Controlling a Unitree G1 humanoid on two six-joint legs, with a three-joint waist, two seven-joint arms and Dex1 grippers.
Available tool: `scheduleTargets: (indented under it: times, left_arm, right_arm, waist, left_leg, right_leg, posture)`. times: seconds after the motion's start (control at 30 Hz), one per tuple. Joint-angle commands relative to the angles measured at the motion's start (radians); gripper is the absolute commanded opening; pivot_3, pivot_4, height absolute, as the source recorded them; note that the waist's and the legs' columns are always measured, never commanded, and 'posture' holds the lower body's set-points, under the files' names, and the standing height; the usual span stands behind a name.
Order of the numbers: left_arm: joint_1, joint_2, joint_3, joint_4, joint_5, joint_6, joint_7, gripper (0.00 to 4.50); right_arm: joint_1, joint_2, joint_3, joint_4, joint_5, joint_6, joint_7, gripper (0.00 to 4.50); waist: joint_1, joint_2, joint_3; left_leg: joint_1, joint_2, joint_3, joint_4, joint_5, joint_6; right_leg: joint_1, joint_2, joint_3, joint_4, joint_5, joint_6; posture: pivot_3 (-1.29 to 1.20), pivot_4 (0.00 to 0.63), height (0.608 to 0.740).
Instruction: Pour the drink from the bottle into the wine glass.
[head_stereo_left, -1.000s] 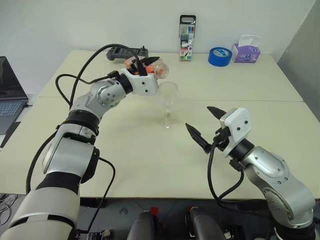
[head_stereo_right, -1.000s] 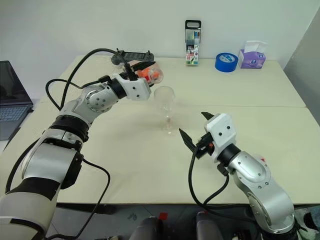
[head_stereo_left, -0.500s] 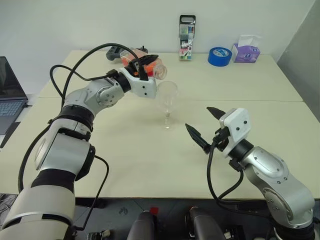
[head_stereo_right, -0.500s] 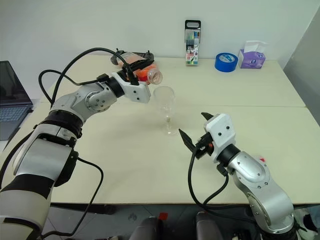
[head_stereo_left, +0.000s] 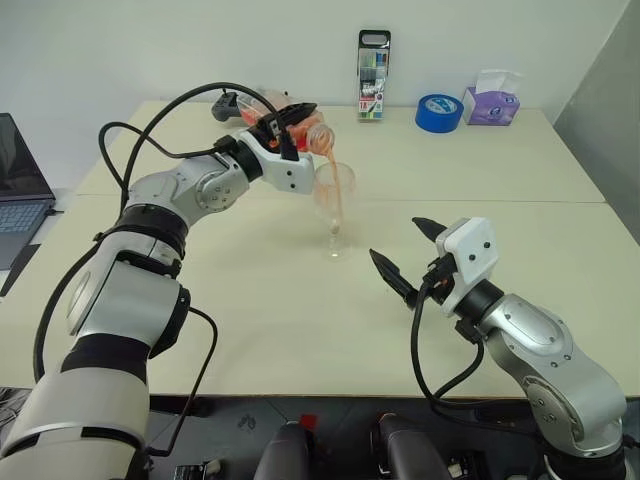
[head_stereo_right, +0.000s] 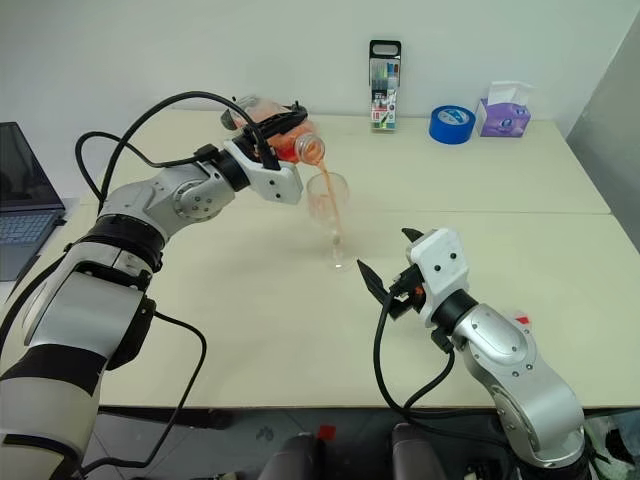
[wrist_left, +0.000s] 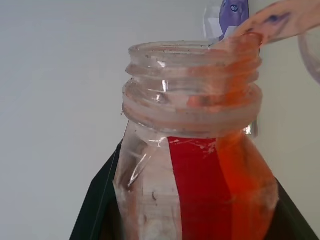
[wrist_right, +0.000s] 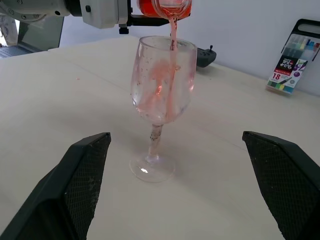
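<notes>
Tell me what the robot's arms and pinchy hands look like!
Both arms are shiny silver-grey and white, with rounded segments and black rings at the joints. Each wrist ends in a boxy white block. The left gripper and right gripper each have two pointed black fingers with a bumpy texture. Loose black cables loop along both arms.

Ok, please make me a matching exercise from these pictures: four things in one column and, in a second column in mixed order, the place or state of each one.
Things:
1. bottle
2. wine glass
3. right tool
4. blue tape roll

Places or states:
A. open, holding nothing, near the wine glass
B. tipped over the wine glass, uncapped, held in the left tool
C. at the far edge of the table, beside the tissue box
D. upright on the table, catching a stream of orange drink

Pairs: 1-B, 2-D, 3-A, 4-C
</notes>
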Motion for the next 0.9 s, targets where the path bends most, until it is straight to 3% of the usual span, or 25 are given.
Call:
scheduleTargets:
  times: [0.03, 0.9]
  left_arm:
    - [-0.048, 0.022, 0.004, -0.012, 0.001, -0.002, 0.032, 1.71]
    - [-0.062, 0.022, -0.032, -0.008, 0.049, 0.020, 0.098, 1.71]
  right_arm:
    - [-0.010, 0.000, -0.013, -0.048, 0.006, -0.005, 0.002, 4.50]
    - [-0.025, 0.004, -0.021, -0.034, 0.009, -0.003, 0.003, 4.50]
  waist:
    - [0.000, 0.000, 0.000]
    - [0.000, 0.000, 0.000]
  left_leg:
    - [0.000, 0.000, 0.000, 0.000, 0.000, 0.000]
    - [0.000, 0.000, 0.000, 0.000, 0.000, 0.000]
  right_leg:
    - [0.000, 0.000, 0.000, 0.000, 0.000, 0.000]
    - [0.000, 0.000, 0.000, 0.000, 0.000, 0.000]
  posture:
    - [0.00, 0.150, 0.740]
    - [0.00, 0.150, 0.740]
